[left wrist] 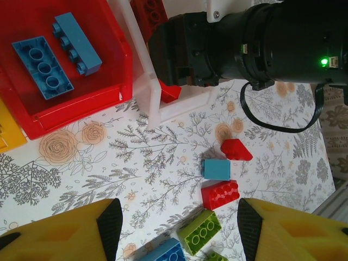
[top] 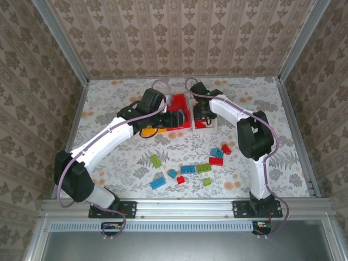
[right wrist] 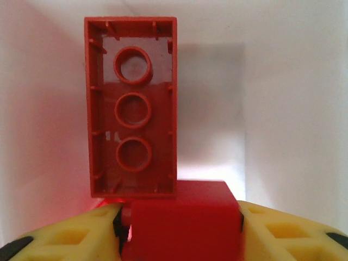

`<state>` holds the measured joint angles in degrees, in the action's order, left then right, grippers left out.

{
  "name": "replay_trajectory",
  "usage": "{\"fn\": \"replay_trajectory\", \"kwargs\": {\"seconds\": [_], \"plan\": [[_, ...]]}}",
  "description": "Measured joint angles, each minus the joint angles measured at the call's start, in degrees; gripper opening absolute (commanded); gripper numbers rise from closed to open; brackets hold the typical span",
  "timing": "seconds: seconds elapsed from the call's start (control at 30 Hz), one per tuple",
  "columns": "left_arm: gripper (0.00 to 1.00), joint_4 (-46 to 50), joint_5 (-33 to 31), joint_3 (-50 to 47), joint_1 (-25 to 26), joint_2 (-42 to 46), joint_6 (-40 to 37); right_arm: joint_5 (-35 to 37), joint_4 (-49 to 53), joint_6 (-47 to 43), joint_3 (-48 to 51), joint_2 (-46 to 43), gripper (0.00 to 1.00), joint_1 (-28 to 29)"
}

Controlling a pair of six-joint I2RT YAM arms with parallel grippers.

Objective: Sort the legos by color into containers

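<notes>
Right end effector [right wrist: 179,225] | wrist view — red brick [right wrist: 182,215] between fingers [right wrist: 70,239], perhaps gripped

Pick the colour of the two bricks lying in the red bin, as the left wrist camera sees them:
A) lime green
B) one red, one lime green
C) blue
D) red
C: the left wrist view shows a blue brick lying hollow side up and a second blue brick beside it, both inside the red bin.
</notes>
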<state>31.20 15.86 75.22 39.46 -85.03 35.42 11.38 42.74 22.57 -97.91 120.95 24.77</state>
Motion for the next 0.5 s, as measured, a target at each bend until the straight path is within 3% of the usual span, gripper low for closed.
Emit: {"fn": "replay_trajectory", "kwargs": {"seconds": [0.27, 0.5], "plan": [[0.61, 0.04, -0.26, -0.02, -0.02, 0.02, -0.48, -1.11, 0.39, 1.14, -0.31, -0.04, 0.61, 0.13], [0.59, 0.04, -0.85, -0.7, -0.57, 0.63, -0.57, -1.75, 0.85, 3.61, 0.31, -2.47, 0.46, 0.55]]}}
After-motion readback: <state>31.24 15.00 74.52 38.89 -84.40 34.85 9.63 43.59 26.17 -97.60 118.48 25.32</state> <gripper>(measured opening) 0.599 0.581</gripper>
